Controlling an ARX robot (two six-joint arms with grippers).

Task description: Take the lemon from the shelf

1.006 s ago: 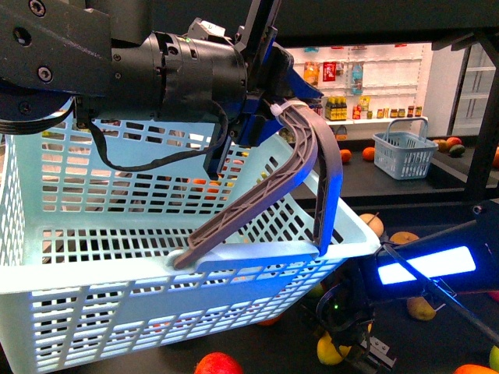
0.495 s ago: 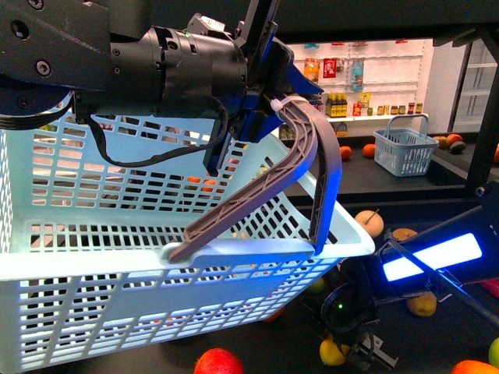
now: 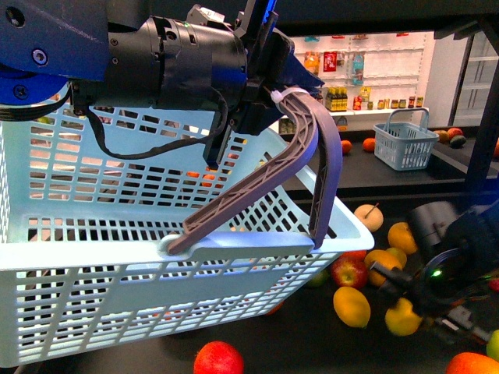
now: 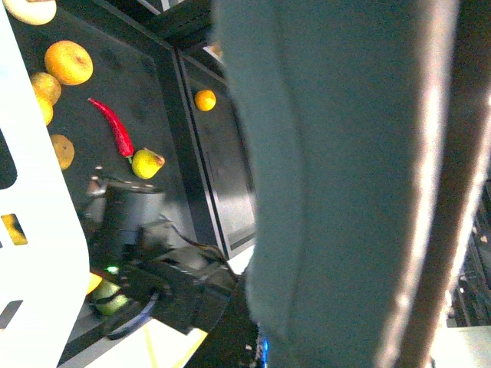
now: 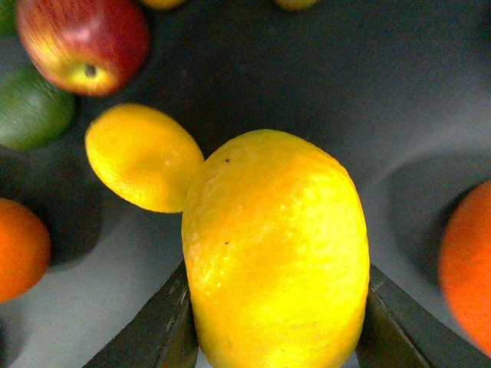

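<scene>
My right gripper point(image 3: 413, 310) is low on the right over the black shelf tray point(image 3: 304, 347), shut on the lemon point(image 3: 403, 318). In the right wrist view the lemon point(image 5: 276, 253) fills the space between both dark fingers point(image 5: 157, 330) and hangs just above the tray point(image 5: 307, 69). A second lemon point(image 5: 142, 157) lies on the tray beside it. My left gripper point(image 3: 273, 89) is high up, shut on the grey-brown basket handle point(image 3: 312, 156) of the pale blue basket point(image 3: 117, 265). The handle point(image 4: 337, 184) blocks most of the left wrist view.
Loose fruit lies on the tray: a red apple point(image 3: 348, 270), another lemon point(image 3: 352, 306), oranges point(image 5: 19, 249) and a lime point(image 5: 31, 107). A red chili point(image 4: 115, 126) lies further off. A small blue basket point(image 3: 405, 144) stands on the far counter.
My right arm has swung to the right, carrying the lemon from the bottom middle toward the right. Its blue-lit link has left the view, uncovering more fruit. The basket has barely shifted.
</scene>
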